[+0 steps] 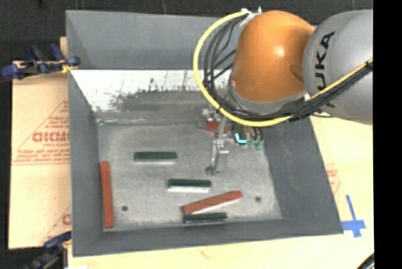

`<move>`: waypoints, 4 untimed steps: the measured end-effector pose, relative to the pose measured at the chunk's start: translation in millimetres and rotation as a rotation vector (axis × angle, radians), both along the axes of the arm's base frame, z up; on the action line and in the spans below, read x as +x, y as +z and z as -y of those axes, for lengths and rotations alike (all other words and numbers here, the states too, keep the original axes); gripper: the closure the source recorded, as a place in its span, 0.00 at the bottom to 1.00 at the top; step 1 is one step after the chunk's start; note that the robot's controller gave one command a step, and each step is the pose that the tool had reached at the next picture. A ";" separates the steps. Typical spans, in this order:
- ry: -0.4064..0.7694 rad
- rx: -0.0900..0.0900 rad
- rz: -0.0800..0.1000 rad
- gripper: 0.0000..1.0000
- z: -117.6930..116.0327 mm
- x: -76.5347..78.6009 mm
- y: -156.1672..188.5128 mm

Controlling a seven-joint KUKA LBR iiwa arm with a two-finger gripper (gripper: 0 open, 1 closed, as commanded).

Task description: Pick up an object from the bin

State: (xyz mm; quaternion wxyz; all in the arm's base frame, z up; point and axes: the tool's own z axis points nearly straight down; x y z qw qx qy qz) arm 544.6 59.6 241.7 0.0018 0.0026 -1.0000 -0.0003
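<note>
Camera view | pincer (215,164) over mid bin (81,154), width can't tell, nothing seen held | nearest obj: dark green bar (189,185), just below-left in view, flat on floor | red-brown stick (212,202) near it | tip: centre over bar, grip across narrow side, descend straight, clear of stick

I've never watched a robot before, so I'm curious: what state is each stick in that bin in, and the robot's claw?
Claw: hanging over bare floor, middle of the bin.
Upper green stick: flat, alone.
Middle green stick: flat, alone.
Left red stick: flat, along left wall.
Lowest green stick: flat, by front wall.
Slanted red stick: flat, just above lowest green stick.
</note>
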 end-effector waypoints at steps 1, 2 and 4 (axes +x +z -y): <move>-0.002 0.001 0.008 0.00 0.2 1.5 3.8; 0.077 -0.001 0.012 0.00 -27.5 -3.6 -34.3; 0.002 0.001 0.011 0.00 -27.8 32.6 -143.9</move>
